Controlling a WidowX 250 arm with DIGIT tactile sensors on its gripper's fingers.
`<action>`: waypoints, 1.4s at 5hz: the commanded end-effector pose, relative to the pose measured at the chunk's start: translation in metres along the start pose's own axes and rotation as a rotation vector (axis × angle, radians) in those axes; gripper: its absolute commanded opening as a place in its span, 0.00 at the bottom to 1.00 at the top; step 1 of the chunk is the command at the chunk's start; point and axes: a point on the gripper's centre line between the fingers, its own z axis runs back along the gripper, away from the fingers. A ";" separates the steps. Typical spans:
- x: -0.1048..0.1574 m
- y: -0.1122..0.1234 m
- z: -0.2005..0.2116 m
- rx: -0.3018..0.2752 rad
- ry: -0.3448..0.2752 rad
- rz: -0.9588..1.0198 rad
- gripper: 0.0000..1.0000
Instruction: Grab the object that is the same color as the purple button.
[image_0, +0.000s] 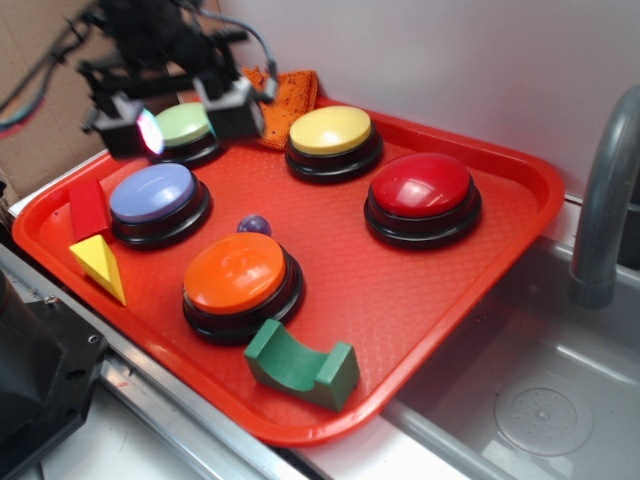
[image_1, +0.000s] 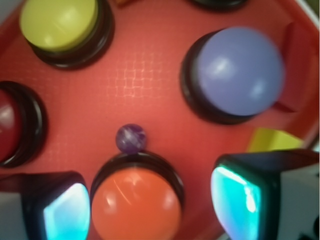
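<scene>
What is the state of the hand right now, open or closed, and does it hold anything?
Hand: open and empty, fingers apart, above the tray; the small purple ball lies free beside the orange button.

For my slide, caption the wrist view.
Open pincer above orange button, small purple ball just beyond, purple button nearby.

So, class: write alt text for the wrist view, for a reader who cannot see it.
A tiny glossy dark-purple ball sits on a red plastic tray against an orange domed button, with a lavender domed button nearby and open jaws framing the bottom.
</scene>
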 end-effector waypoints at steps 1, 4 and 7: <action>0.018 -0.012 -0.036 -0.006 -0.049 0.038 1.00; 0.020 -0.006 -0.074 0.004 0.003 0.079 1.00; 0.021 -0.009 -0.062 -0.008 -0.005 0.056 0.00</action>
